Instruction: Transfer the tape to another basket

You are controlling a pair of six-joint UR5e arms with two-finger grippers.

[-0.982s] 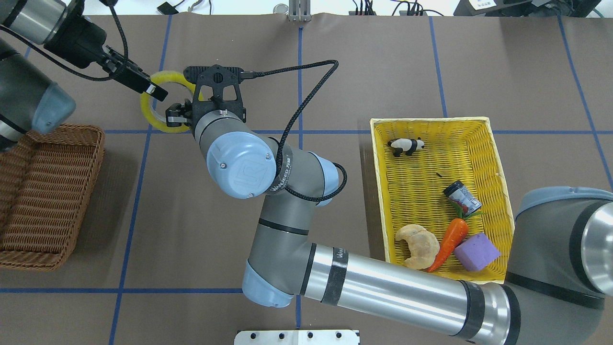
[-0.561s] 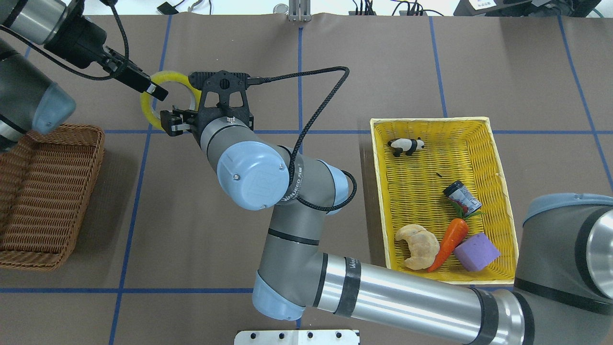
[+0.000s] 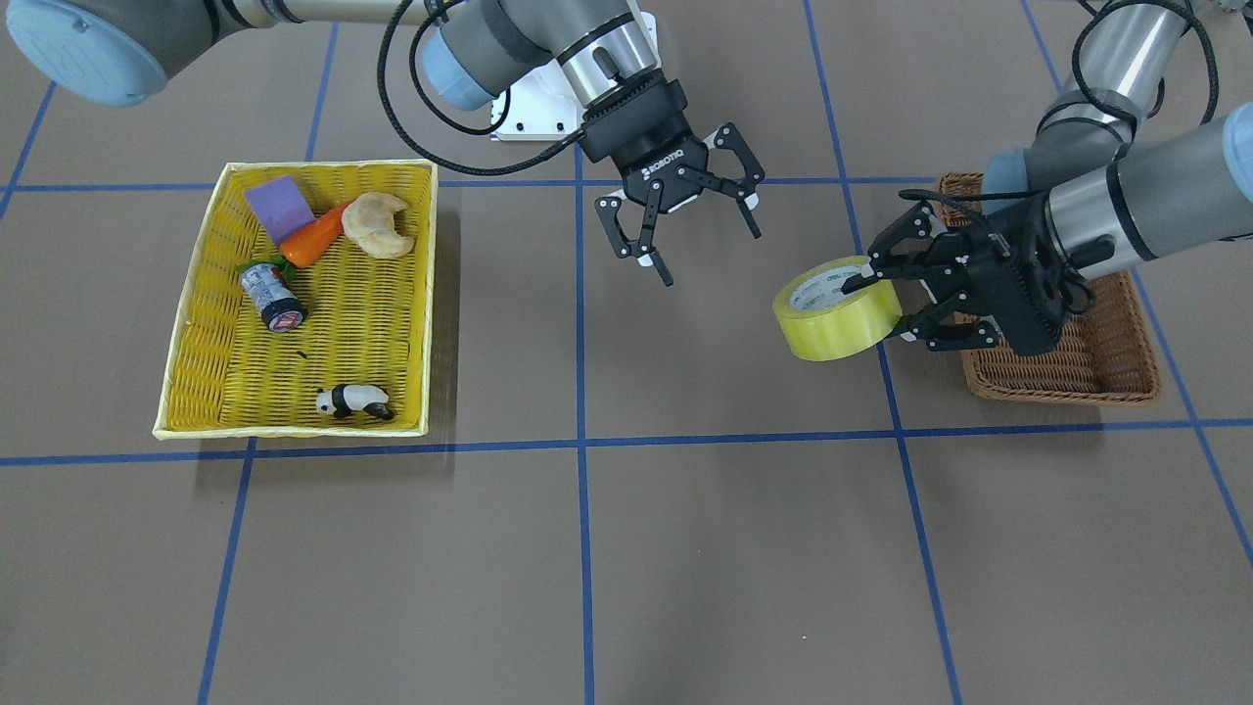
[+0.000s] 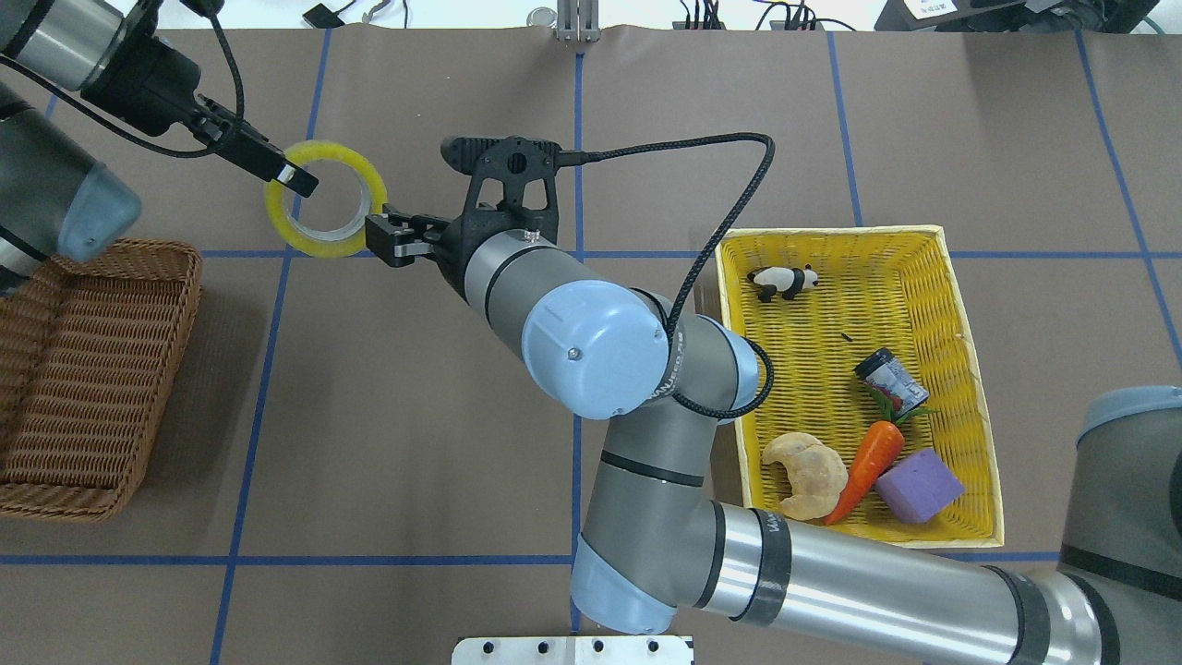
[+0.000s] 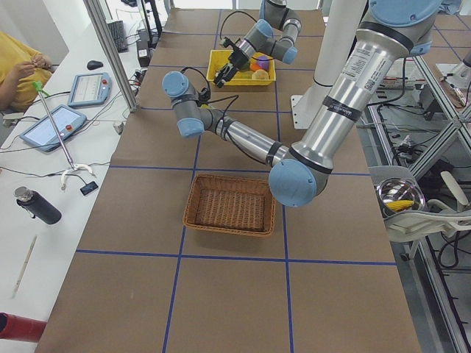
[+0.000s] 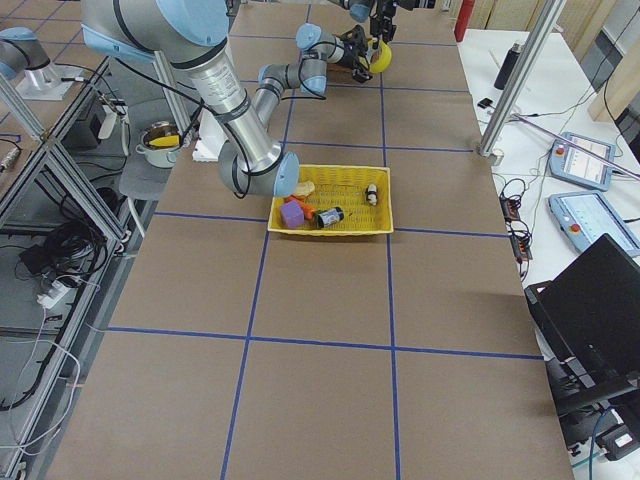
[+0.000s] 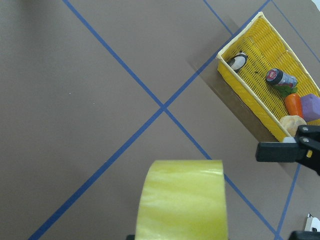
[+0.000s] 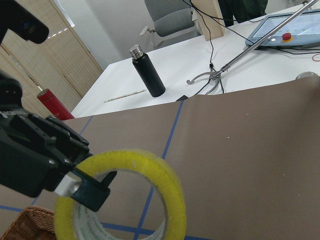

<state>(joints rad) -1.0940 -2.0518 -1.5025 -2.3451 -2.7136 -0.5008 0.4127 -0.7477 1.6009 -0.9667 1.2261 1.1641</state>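
Note:
The yellow-green tape roll [image 3: 840, 321] hangs in the air, held by my left gripper [image 3: 878, 311]. One finger is inside the white core and the other is outside the roll. In the overhead view the tape [image 4: 319, 245] sits just beyond the far right corner of the dark brown wicker basket [image 4: 175, 369], with my left gripper [image 4: 297, 180] on its left rim. My right gripper [image 3: 707, 257] is open and empty, a short way clear of the tape; it also shows in the overhead view [image 4: 390, 238]. The tape shows in the left wrist view [image 7: 182, 200] and the right wrist view [image 8: 167, 172].
A bright yellow woven tray [image 4: 731, 369] on the right holds a toy panda [image 4: 783, 280], a small can [image 4: 891, 379], a carrot [image 4: 873, 457], a croissant [image 4: 805, 473] and a purple block [image 4: 919, 485]. The brown basket [image 3: 1096, 377] holds nothing that I can see.
My right gripper has pulled back to the right, away from the tape, and its arm has swung right. The tape stays in my left gripper, almost unmoved.

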